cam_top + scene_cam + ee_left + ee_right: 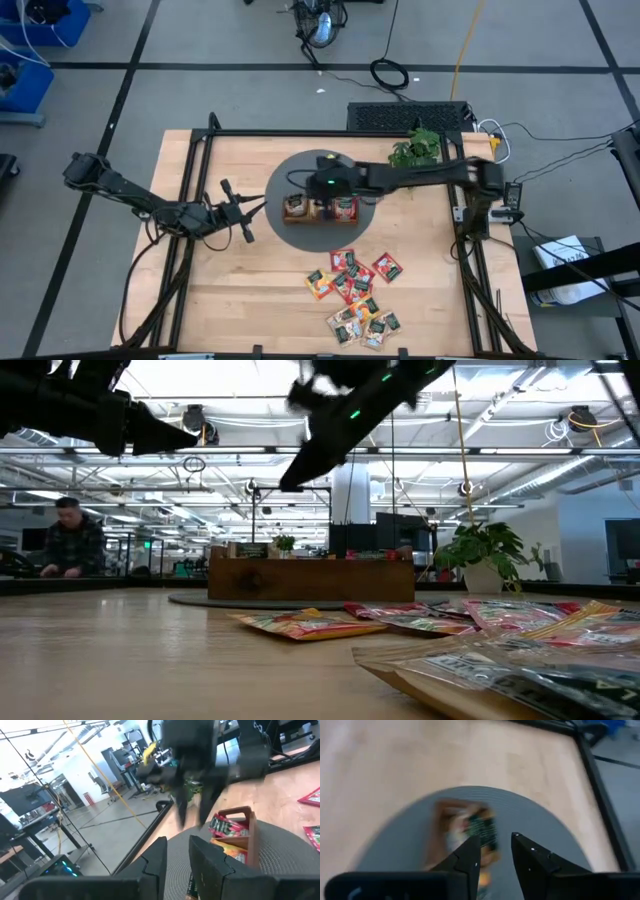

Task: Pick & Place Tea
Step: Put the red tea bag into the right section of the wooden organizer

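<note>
Wrist views alone show both jaws parted and empty near the tray (240, 832).

I am seeing printed labels on the small flat red, orange-yellow and green tea sachets (352, 290), but I am reading none.

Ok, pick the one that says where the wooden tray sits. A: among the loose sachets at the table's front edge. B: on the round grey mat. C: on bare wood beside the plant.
B: in the high view the wooden tray rests on the round grey mat, apart from the loose sachets.
</note>
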